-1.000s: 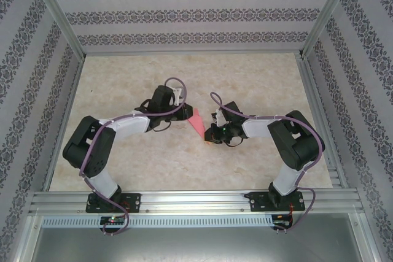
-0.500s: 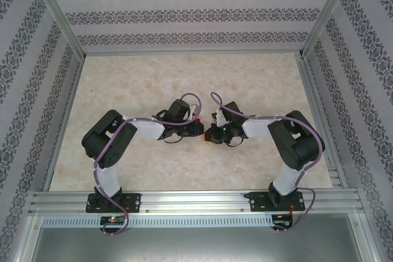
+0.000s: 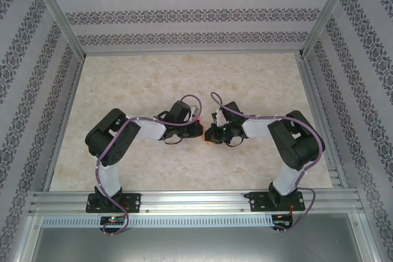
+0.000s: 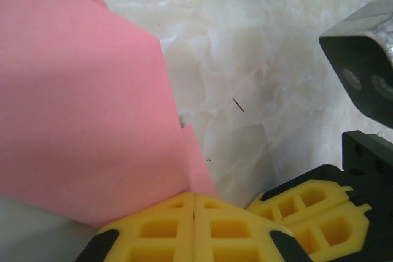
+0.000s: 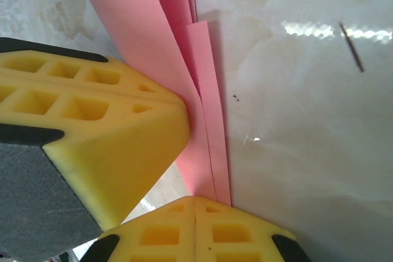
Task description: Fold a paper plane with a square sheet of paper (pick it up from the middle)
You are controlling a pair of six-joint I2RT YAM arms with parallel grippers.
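Top external view: the left gripper [image 3: 198, 128] and right gripper [image 3: 210, 134] meet tip to tip near the middle of the tabletop [image 3: 245, 78]. Bare surface lies open all round them out to its edges. Left wrist view: the left jaws are shut and press down on the folded pink paper [image 4: 80, 108]. Right wrist view: the right jaws press down on its layered edges.
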